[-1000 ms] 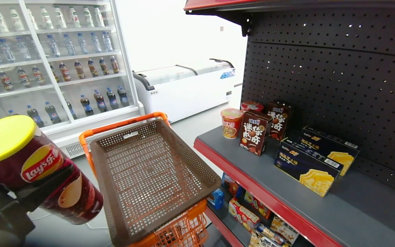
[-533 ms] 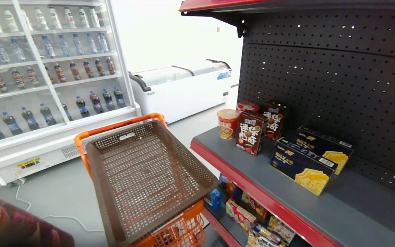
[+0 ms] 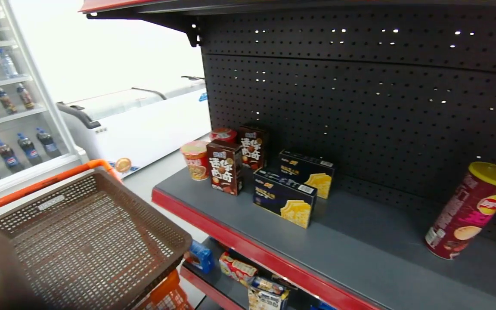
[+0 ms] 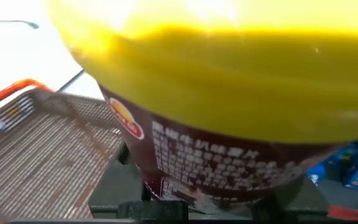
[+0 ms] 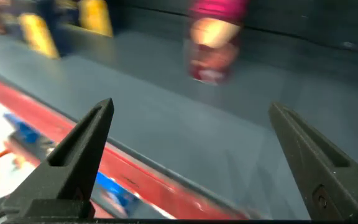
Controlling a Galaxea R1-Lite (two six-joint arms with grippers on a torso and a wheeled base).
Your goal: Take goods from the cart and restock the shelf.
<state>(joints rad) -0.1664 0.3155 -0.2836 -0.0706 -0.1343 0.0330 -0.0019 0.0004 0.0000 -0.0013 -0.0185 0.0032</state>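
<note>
- The left gripper (image 4: 213,202) is closed on a chips can (image 4: 229,149), and the grip seems to sit near the middle of the body, below the yellow lid. I judge that the can could swing or slip if the arm turns fast.
- The can is beside the cart (image 3: 37,185), not yet over the shelf (image 3: 360,241). On the way in, its lower end could strike the red front edge (image 3: 248,252) of the shelf.
- A second can (image 3: 472,211) stands on the shelf at the robot's right. It looks tilted in the head view; whether it truly leans I cannot tell. A touch from the incoming can would probably tip it over.
- The right gripper (image 5: 197,155) is wide open and holds nothing, near the front edge and facing the second can. It could cross the path of the left arm.
- The boxes (image 3: 284,202) farther left leave free shelf between, so placing too close to either side is an avoidable risk.
</note>
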